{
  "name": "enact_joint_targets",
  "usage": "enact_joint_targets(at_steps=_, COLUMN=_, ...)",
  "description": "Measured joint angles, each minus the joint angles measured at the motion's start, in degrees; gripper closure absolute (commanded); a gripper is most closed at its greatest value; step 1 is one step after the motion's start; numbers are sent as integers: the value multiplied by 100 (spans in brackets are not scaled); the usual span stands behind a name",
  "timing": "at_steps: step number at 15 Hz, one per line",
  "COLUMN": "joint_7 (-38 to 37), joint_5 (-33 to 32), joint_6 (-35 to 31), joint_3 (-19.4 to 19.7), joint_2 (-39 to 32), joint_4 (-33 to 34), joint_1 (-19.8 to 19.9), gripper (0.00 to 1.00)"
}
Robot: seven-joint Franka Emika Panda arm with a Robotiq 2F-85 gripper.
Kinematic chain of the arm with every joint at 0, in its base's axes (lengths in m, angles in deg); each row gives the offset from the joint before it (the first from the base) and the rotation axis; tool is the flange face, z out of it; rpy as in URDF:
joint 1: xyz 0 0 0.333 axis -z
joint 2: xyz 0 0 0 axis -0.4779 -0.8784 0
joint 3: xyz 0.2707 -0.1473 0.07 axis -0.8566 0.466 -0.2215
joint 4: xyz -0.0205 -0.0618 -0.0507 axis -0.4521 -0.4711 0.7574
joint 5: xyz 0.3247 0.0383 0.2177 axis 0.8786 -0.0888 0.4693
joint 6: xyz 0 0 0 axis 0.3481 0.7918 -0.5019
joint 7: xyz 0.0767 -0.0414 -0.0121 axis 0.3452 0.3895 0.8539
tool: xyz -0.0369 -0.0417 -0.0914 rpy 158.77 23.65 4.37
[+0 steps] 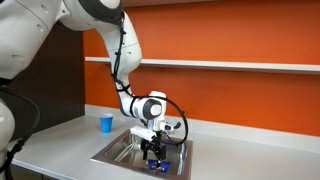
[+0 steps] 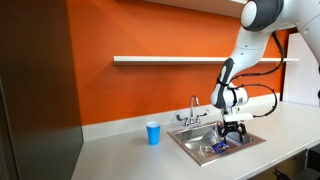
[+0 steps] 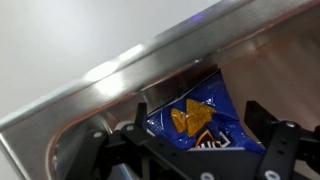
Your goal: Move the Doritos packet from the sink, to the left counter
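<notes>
The Doritos packet (image 3: 200, 122), a blue bag with orange chips printed on it, lies on the floor of the steel sink (image 3: 262, 60) near one wall. My gripper (image 3: 198, 112) is lowered into the sink, open, with one finger on either side of the packet. In both exterior views the gripper (image 1: 153, 152) (image 2: 233, 133) hangs inside the sink (image 1: 110, 155) (image 2: 186, 141), just over the packet (image 1: 157, 166) (image 2: 221, 148). The light grey counter (image 1: 60, 145) (image 2: 115, 158) extends beside the sink.
A plain blue cup (image 1: 106, 123) (image 2: 153, 133) stands on the counter near the sink. The chrome faucet (image 2: 194, 108) rises behind the basin, close to the arm. An orange wall with a shelf (image 2: 170, 60) is behind.
</notes>
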Motion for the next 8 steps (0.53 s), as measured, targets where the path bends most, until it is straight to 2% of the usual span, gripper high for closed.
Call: enact_joint_targets(at_steps=8, joint_7=7, joint_5=4, joint_6=0, joint_3=-4, joint_2=-15, joint_4=39, joint_1=0, gripper=0)
